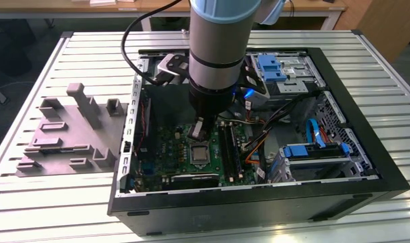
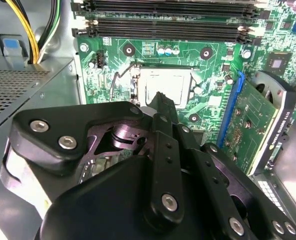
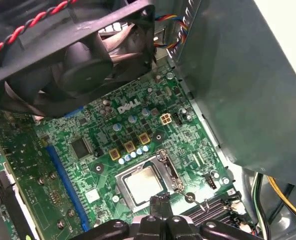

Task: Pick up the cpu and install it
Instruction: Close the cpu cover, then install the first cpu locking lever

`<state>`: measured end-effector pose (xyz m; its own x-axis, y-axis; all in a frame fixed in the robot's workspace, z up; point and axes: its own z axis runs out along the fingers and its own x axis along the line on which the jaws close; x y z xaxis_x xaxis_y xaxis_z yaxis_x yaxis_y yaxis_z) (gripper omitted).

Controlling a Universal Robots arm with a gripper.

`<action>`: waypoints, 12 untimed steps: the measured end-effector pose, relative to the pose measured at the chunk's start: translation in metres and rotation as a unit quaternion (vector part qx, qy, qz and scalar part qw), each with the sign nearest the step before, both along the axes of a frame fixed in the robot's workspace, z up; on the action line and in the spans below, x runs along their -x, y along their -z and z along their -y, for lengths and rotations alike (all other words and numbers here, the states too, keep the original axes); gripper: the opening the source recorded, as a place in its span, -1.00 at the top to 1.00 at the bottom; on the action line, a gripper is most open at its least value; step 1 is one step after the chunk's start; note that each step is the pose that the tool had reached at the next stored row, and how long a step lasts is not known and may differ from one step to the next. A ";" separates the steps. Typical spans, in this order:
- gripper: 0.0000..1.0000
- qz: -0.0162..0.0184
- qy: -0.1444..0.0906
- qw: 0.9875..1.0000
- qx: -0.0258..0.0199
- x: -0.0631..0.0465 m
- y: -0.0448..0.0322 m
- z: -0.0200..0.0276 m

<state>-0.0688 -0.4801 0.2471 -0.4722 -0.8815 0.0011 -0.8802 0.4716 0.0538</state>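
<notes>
The cpu point(image 3: 144, 184) is a pale silvery square lying flat in the motherboard socket point(image 1: 199, 152), with the socket's metal frame point(image 3: 171, 169) around it. In the second wrist view the cpu point(image 2: 165, 85) sits just beyond my fingertips. My gripper point(image 1: 197, 134) hangs inside the open computer case, a little above the socket's edge. In both wrist views its black fingers point(image 3: 156, 207) stand pressed together with nothing between them, so the gripper point(image 2: 161, 100) is shut and apart from the chip.
A grey moulded tray point(image 1: 70, 131) lies on the slatted table at the exterior view's left. Around the socket are a black fan point(image 3: 73, 65), memory slots point(image 2: 167, 27), an upright card point(image 2: 247, 125), the grey power-supply box point(image 2: 18, 90), loose cables and blue drive brackets point(image 1: 313, 152).
</notes>
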 end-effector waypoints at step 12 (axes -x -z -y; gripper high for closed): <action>0.79 0.000 0.000 1.000 0.000 -0.001 -0.0003 0.0000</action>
